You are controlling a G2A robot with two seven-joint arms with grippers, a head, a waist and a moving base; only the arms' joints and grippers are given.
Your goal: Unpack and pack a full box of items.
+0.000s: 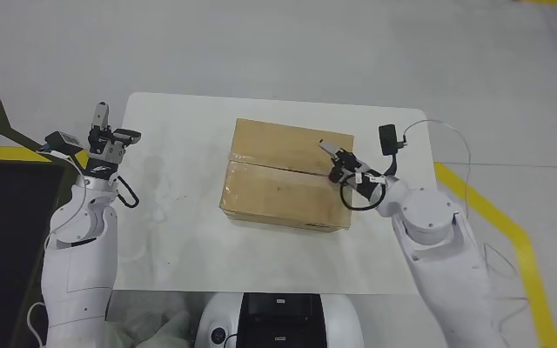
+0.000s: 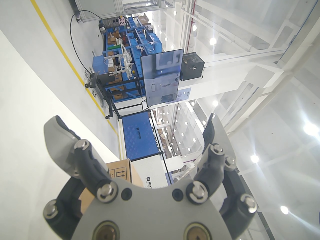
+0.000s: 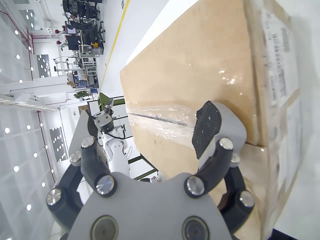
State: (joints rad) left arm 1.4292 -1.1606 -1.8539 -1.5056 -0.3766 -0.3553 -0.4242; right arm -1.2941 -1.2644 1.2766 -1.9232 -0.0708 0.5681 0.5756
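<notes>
A closed brown cardboard box (image 1: 285, 172) lies in the middle of the white table (image 1: 174, 226), its top flaps sealed with clear tape along the seam (image 3: 160, 121). My right gripper (image 1: 333, 155) hovers open at the box's right end, over the seam; one padded fingertip (image 3: 207, 128) lies close over the box top (image 3: 190, 76) near the taped seam. My left gripper (image 1: 102, 122) stands open at the table's far left edge, raised and pointing away from the table, nothing between its fingers (image 2: 212, 131).
A white label (image 3: 277, 58) covers the box's right end face. A cable (image 1: 448, 130) runs past the table's right side. Yellow floor tape (image 1: 500, 217) marks the floor on both sides. Another cardboard box (image 2: 120, 173) stands in the room far behind.
</notes>
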